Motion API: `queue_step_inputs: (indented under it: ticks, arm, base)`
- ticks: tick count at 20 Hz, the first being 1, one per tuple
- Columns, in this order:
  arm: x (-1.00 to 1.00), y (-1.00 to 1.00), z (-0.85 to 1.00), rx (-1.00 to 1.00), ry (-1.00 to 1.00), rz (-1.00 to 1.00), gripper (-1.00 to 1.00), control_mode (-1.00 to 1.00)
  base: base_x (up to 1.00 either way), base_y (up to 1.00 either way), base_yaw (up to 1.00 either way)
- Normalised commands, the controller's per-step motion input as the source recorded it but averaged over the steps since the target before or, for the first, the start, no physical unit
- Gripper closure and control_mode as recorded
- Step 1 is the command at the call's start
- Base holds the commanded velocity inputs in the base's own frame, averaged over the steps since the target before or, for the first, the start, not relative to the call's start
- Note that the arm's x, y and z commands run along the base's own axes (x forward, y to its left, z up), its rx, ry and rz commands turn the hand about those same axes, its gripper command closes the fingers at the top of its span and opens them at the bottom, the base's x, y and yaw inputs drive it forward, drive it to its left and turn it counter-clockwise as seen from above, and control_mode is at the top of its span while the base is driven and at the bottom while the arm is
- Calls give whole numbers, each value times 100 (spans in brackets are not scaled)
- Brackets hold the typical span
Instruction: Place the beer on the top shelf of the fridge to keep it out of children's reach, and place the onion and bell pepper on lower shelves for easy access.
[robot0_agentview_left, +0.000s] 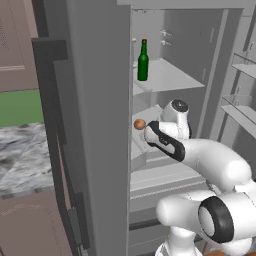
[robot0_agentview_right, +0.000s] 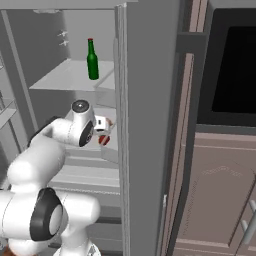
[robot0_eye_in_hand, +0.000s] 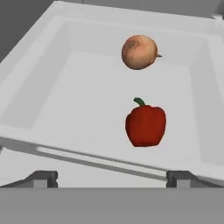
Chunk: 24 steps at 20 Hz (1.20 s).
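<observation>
The gripper hangs at the front of a tray-like lower shelf in the open fridge, fingers spread wide with nothing between them. Just beyond lies the red pepper, resting loose on the shelf floor. Farther back, a little apart from it, sits the tan onion. Above, the green beer stands upright on the top shelf. All three items appear placed, so the task looks essentially complete; only withdrawing the arm seems left.
</observation>
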Motion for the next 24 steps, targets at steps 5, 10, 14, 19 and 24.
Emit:
queue_step_inputs:
  ticks: [5, 10, 14, 19, 24]
  arm:
    - [-96, 0, 43, -1, -1, 0, -100, -100]
    - [-100, 0, 50, 0, -9, 0, -100, -100]
    - [-92, 0, 69, 0, -14, 0, -100, -100]
    - [-81, 0, 84, 0, -18, 0, -100, -100]
    - [-74, 0, 80, 0, -21, 1, -100, -100]
  base:
    - [0, 0, 0]
    - [0, 0, 0]
    - [0, 0, 0]
    - [0, 0, 0]
    - [0, 0, 0]
